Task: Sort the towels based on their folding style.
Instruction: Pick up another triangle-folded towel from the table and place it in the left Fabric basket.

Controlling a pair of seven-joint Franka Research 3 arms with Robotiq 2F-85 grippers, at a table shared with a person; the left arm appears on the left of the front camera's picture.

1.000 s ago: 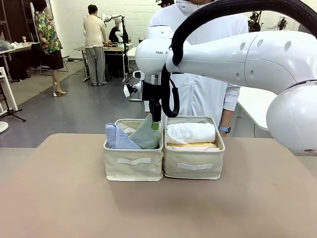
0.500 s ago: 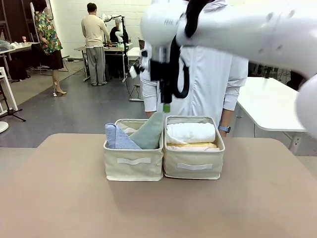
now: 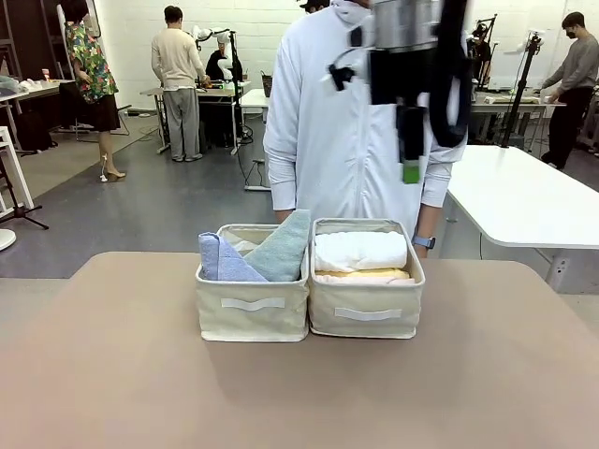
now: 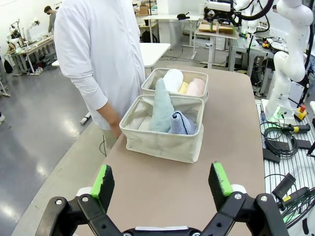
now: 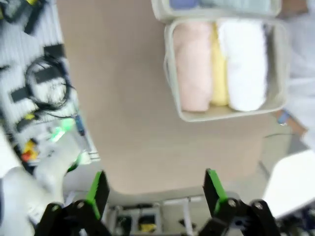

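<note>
Two cream baskets stand side by side mid-table. The left basket holds two cone-folded towels: a lavender-blue one and a grey-green one. In the right basket lie rolled towels, white over yellow; from above a pink roll lies beside the yellow and white rolls. My right gripper hangs high above the right basket, open and empty. My left gripper is open and empty, well short of the baskets.
A person in a white coat stands right behind the baskets at the far edge. The beige table is bare in front of the baskets. A white table stands off to the right, and cables lie on the ribbed metal bench beside my table.
My right arm has risen from the left basket and swung up and right, leaving the grey-green cone towel standing in that basket. The baskets have not moved.
</note>
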